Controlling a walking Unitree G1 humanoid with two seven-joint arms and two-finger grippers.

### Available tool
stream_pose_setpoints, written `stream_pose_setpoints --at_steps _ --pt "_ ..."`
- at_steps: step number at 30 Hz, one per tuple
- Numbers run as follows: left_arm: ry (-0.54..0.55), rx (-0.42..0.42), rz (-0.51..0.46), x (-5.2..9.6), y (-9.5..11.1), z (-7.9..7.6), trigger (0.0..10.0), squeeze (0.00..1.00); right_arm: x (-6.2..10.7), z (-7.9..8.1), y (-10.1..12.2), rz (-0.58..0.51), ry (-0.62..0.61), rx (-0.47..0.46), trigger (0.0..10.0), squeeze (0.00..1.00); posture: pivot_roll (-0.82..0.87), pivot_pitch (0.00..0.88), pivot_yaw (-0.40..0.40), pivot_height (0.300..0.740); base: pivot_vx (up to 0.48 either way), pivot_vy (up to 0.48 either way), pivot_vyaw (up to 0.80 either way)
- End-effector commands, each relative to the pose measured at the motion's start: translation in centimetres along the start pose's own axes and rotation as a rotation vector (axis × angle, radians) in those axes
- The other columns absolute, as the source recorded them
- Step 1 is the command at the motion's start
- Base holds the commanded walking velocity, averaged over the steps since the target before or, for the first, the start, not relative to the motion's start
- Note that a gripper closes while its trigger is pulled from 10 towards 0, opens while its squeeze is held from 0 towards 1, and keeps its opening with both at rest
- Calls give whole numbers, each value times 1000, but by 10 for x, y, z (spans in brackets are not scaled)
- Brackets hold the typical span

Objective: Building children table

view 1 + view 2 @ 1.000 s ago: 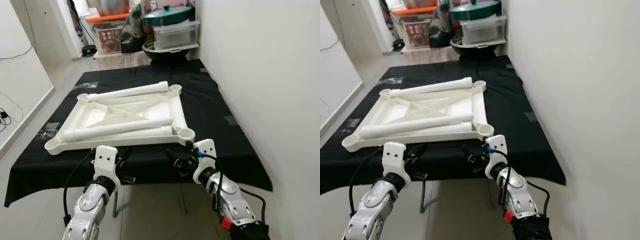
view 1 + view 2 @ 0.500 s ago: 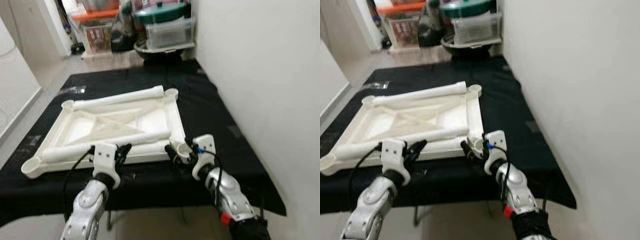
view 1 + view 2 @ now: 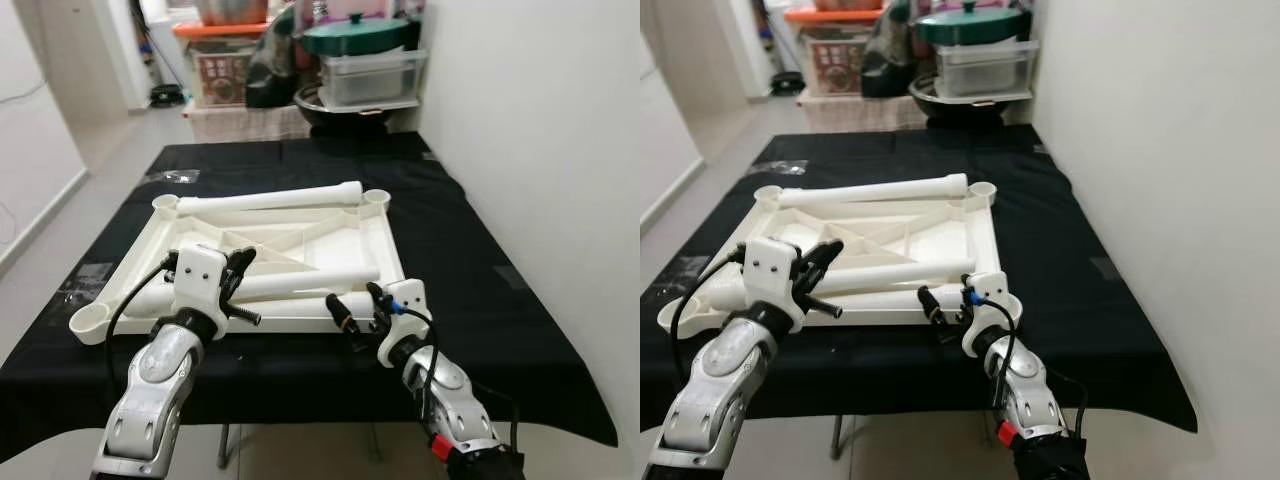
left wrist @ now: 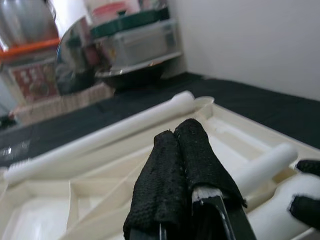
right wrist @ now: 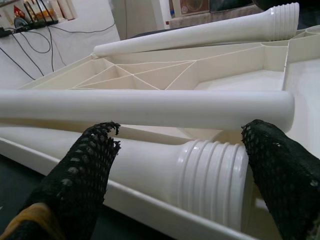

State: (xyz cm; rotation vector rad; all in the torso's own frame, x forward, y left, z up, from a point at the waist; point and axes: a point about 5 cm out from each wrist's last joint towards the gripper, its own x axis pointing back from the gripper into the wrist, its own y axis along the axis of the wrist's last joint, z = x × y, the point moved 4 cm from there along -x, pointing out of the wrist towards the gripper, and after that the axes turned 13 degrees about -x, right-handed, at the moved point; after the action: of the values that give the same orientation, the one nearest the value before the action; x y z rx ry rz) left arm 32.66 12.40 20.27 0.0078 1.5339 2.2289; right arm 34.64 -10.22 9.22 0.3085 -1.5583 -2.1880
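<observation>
Straddling the nearest table leg (image 5: 165, 172), my right end effector (image 3: 358, 308) is spread wide; my left end effector (image 3: 232, 272), fingers pressed together, hovers over the tabletop (image 3: 300, 235).

Support: a low table covered by a black cloth (image 3: 470, 250) that hangs over its edges, set close beside a white wall.
On the cloth: a white plastic tabletop (image 3: 390, 240) lying upside down, ribbed underside up, with round sockets at its corners.
Position: the tabletop sits toward the robot's left of the cloth; bare black cloth shows on the right and at the far end.
Tape: small clear strips (image 3: 92, 272) on the cloth near its left edge.
Below: pale floor (image 3: 300, 462) under the near edge.
</observation>
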Motion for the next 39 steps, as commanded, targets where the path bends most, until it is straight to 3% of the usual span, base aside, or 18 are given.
stream_pose_setpoints --at_steps 1,2,3,6,7,10,12,16,19,20,26,29,30,31,32,33,34,39 --pt "-66 -57 -49 -9 15 0 10000 318 -1 8 -5 19 34 -13 10000 0 -32 0 60 740 0 0 0" --pt "-66 -57 -49 -9 15 0 10000 318 -1 8 -5 19 34 -13 10000 0 -32 0 60 740 0 0 0" --pt "-88 -80 -69 -12 20 0 10000 584 -1 8 -5 19 34 -14 10000 0 -32 0 60 740 0 0 0" --pt "-104 -98 -86 -16 25 2 10000 600 -1 9 -5 18 32 -13 10000 0 -35 0 64 740 0 0 0" --pt "-131 -98 -103 -20 29 1 10000 1000 0 2 -1 -3 -1 6 10000 0 -40 0 70 740 0 0 0" --pt "-150 -89 -103 -20 29 -2 10000 1000 1 -4 3 -23 -31 26 10000 0 -40 0 70 740 0 0 0" --pt "-167 -74 -93 -17 26 -7 10000 1000 6 -24 18 -77 -114 30 10000 0 -38 0 68 740 0 0 0" --pt "-192 -49 -75 -13 22 -11 10000 1000 11 -43 38 -141 -187 25 10000 0 -35 0 65 740 0 0 0" --pt "-206 -37 -68 -11 21 -13 10000 1000 14 -48 48 -171 -203 28 10000 0 -35 0 65 740 0 0 0" --pt "-219 -30 -63 -10 19 -14 10000 1000 16 -52 61 -207 -212 37 10000 0 -35 0 66 740 0 0 0" --pt "-288 -34 -48 -5 15 -20 10000 1000 20 -51 91 -283 -188 77 10000 0 -42 0 74 740 0 0 0" --pt "-374 -140 4 -5 3 -17 10000 1000 20 -36 106 -298 -117 153 10000 0 -46 0 75 740 0 0 0" --pt "-374 -140 4 -5 3 -17 10000 1000 20 -36 106 -298 -117 153 10000 0 -46 0 75 740 0 0 0" --pt "-413 -229 46 -7 -5 -13 10000 1000 18 -29 108 -292 -91 179 10000 0 -46 0 73 740 0 0 0" --pt "-413 -229 46 -7 -5 -13 10000 1000 18 -29 108 -292 -91 179 10000 0 -46 0 73 740 0 0 0" --pt "-478 -414 112 -10 -19 -2 10000 1000 15 -18 109 -274 -51 216 10000 0 -51 0 74 740 0 0 0" --pt "-496 -481 135 -12 -23 4 10000 1000 14 -14 109 -269 -38 232 10000 0 -52 0 78 740 0 0 0" --pt "-483 -561 150 -19 -21 18 10000 1000 12 -9 108 -258 -20 252 10000 0 -55 0 83 740 0 0 0"
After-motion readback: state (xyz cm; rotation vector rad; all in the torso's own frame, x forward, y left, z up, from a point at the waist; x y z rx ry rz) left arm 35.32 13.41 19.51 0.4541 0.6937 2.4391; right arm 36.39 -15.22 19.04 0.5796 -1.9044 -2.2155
